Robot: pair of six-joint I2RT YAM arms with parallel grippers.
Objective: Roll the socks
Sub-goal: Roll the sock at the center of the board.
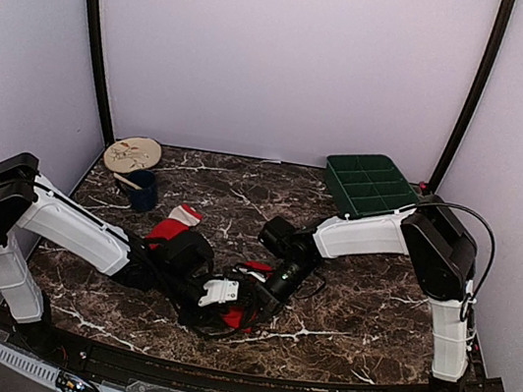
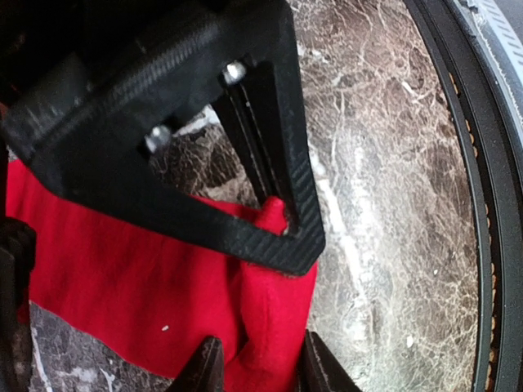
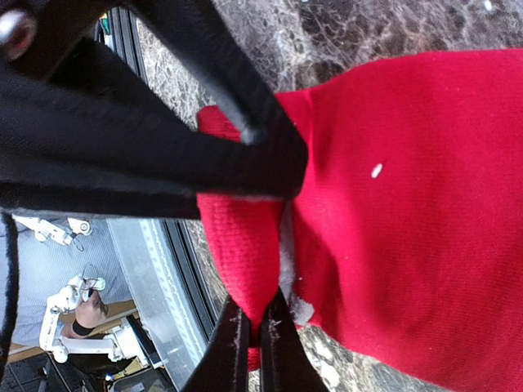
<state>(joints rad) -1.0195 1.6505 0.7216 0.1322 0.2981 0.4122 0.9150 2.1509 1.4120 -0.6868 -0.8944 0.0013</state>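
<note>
Red sock point(image 3: 409, 245) tight in right tool point(image 3: 255, 331)

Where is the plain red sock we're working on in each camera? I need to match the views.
Top view: the red sock is near the front centre, mostly hidden, with only red scraps showing.
Left wrist: it fills the lower left.
Right wrist: it fills the right half.
Shared landmark: the black rail at the table's near edge, along the bottom, at the right and at the lower left.
</note>
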